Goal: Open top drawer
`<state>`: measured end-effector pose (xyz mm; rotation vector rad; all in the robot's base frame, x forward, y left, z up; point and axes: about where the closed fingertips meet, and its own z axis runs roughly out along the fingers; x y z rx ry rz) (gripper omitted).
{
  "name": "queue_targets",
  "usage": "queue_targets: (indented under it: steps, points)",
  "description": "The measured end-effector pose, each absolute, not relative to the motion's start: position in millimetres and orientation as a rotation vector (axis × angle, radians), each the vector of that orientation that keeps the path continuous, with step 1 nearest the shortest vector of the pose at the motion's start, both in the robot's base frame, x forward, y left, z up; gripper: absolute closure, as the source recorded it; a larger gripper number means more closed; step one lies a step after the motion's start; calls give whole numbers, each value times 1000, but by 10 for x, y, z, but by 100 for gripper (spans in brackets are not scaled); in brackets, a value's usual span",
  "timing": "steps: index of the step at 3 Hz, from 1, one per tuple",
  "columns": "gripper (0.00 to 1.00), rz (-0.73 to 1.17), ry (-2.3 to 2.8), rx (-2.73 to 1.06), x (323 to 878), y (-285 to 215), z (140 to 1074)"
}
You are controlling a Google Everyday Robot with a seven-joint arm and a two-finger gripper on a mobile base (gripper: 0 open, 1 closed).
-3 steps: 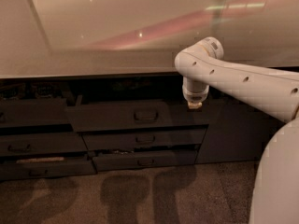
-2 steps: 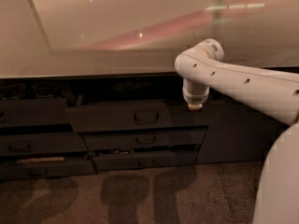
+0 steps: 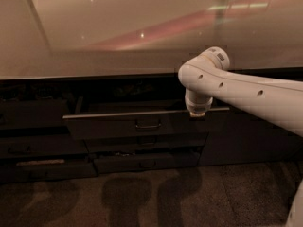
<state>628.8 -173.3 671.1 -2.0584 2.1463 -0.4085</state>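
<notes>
Camera view: only one view here.

- Top drawer [image 3: 113, 126]: middle stack, directly under the pale counter surface [image 3: 118, 41]. It sits proud of the cabinet line, partly open. Pale rim runs along its top edge, dark front below it. A dark gap shows behind the rim; can't make out the contents.
- Loop handle [image 3: 148, 125]: centred on that front, nothing on it.
- Arm [image 3: 246, 91]: white, comes in from the right, bends at an elbow [image 3: 204, 70] overlapping the counter edge, and the last link drops straight down.
- End effector [image 3: 198, 111]: at the bottom of that link, right at the drawer's rim near its right end and well right of the handle. Looks to be touching or just over the rim; can't tell which. It is shut; can't tell whether it is holding anything thin.
- Two shorter drawers below: upper [image 3: 147, 143] and lower [image 3: 147, 162]. Both sit slightly out, less than the top one.
- Left stack [image 3: 33, 145]: dark fronts, a pale strip on the lowest.
- Floor [image 3: 142, 197]: speckled carpet with soft shadows under the drawers.
- Robot body [image 3: 296, 207]: white edge at bottom right.
</notes>
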Motion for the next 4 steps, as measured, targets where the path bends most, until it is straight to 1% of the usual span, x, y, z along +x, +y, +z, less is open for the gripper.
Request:
queue_targets:
  steps: [4]
  points:
    - [100,-404,2143,-2073,6202,-1746,6720]
